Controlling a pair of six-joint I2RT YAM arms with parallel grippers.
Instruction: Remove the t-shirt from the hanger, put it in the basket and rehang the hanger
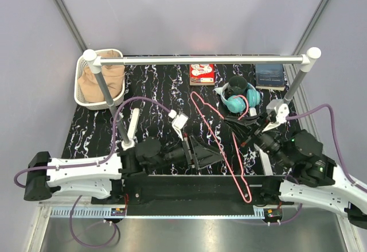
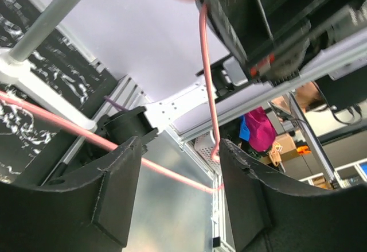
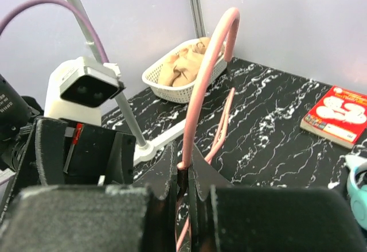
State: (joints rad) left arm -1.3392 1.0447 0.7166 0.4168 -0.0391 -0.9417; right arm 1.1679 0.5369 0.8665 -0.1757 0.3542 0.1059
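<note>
The tan t-shirt (image 1: 103,80) lies bunched in a white basket (image 1: 80,91) at the far left corner, off the hanger; it also shows in the right wrist view (image 3: 183,65). The bare pink-red wire hanger (image 1: 241,177) slants across the table's middle toward the near edge. My right gripper (image 1: 236,128) is shut on the hanger's wire (image 3: 198,91), which rises from between the jaws (image 3: 184,166). My left gripper (image 1: 212,151) is open just left of the hanger. The wire (image 2: 205,62) passes beyond its spread jaws (image 2: 178,194), touching neither.
A metal rail (image 1: 200,60) with white caps spans the back on two posts. A red booklet (image 1: 202,74), a dark book (image 1: 269,75), a black cup (image 1: 237,84) and teal headphones (image 1: 241,100) sit at the back right. The basket (image 3: 172,91) stands by the left post.
</note>
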